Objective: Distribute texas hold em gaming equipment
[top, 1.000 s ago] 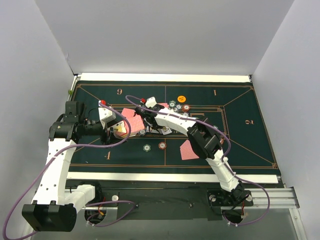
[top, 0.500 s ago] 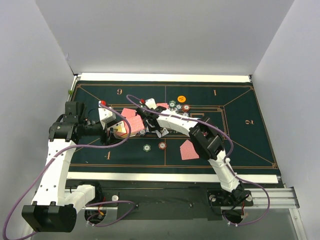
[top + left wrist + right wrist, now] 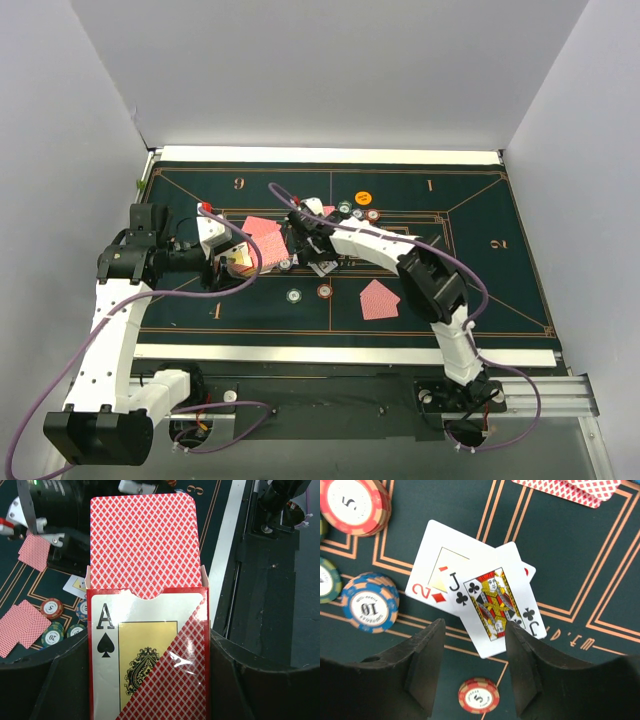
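Note:
In my left gripper (image 3: pixel 149 680), which is shut on it, an open card box (image 3: pixel 145 650) with an ace of spades on its front stands upright; a red-backed card (image 3: pixel 144 540) sticks out of its top. My right gripper (image 3: pixel 475 625) hangs open over the mat (image 3: pixel 570 565), above a face-up jack of clubs (image 3: pixel 495 605) that overlaps a two of diamonds (image 3: pixel 437 570). A red 5 chip (image 3: pixel 478 695) lies on the mat below its fingers. In the top view the left gripper (image 3: pixel 228 262) is at centre left and the right gripper (image 3: pixel 320 260) is mid-table.
A blue 10 chip stack (image 3: pixel 370 608) and a red 5 stack (image 3: pixel 354 505) lie left of the face-up cards. Red-backed cards (image 3: pixel 262 232) and another pair (image 3: pixel 378 298) lie on the felt. An orange disc (image 3: pixel 363 198) and chips (image 3: pixel 345 208) sit behind; two single chips (image 3: pixel 293 295) lie nearer.
My right gripper has opened and let go of the jack of clubs, which now lies on the mat. Its arm has shifted slightly right. The left arm has stayed still.

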You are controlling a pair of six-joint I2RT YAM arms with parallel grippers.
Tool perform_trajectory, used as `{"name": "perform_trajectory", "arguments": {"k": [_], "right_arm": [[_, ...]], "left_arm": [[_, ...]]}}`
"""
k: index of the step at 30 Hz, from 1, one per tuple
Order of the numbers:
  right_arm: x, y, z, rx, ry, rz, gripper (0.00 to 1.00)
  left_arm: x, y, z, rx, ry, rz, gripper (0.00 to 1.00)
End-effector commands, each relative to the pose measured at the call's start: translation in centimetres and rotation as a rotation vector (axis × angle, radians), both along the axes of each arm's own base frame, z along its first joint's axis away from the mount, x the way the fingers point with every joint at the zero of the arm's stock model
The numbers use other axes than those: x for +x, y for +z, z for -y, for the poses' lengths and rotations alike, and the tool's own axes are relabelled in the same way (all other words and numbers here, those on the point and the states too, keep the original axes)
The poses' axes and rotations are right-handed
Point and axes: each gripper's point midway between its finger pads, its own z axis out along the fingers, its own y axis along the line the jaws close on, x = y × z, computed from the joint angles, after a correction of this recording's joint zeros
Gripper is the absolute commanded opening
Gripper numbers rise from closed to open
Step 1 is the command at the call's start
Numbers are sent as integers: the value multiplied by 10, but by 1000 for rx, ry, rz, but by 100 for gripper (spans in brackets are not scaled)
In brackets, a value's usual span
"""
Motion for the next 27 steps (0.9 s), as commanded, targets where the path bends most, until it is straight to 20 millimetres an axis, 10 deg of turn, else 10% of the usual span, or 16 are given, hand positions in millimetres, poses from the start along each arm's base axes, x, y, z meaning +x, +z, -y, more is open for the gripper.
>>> {"name": "perform_trajectory", "arguments": {"k": [1, 14, 22, 27], "right_arm": [[8, 64, -11, 196, -23, 63, 48], [-31, 241, 15, 818, -114, 141, 78], [-80, 300, 2, 1153, -53, 61, 91], [-103, 298, -22, 1137, 9, 18, 94]], "left_arm": [[-2, 21, 2, -27, -21, 78, 0], [-1, 18, 2, -25, -20, 73, 0], [0, 16, 2, -26, -24, 71, 0], [1, 14, 2, -25, -24, 70, 0]]}}
